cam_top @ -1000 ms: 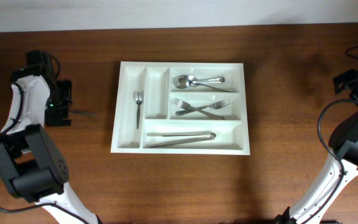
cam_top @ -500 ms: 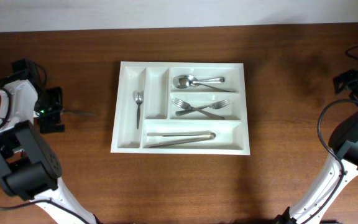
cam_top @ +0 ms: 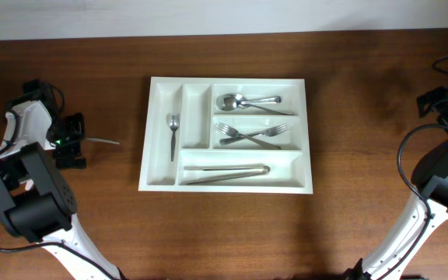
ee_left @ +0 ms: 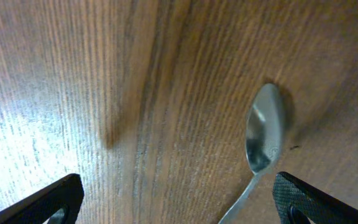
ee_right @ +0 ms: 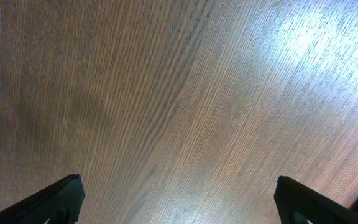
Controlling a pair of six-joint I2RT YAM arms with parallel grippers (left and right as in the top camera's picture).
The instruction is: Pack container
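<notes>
The white container (cam_top: 160,175) sits mid-table and holds a small spoon (cam_top: 173,132) in a narrow compartment, spoons (cam_top: 247,102), forks (cam_top: 249,134) and tongs (cam_top: 224,173) in the long ones. A loose spoon (cam_top: 102,141) lies on the wood left of the container. My left gripper (cam_top: 76,141) is open at the spoon's neck. In the left wrist view the spoon (ee_left: 265,134) lies bowl away, its handle running close to the right finger of my left gripper (ee_left: 176,208). My right gripper (cam_top: 432,102) is open and empty at the far right, over bare wood in its wrist view (ee_right: 176,202).
The wooden table (cam_top: 364,202) stretches around the container. The far table edge meets a pale wall (cam_top: 224,15) at the back. Both arm bases stand at the front edge, well in from the corners.
My left gripper has shifted a little toward the front and now sits level with the loose spoon's handle. The spoon, the container and the right arm have not moved.
</notes>
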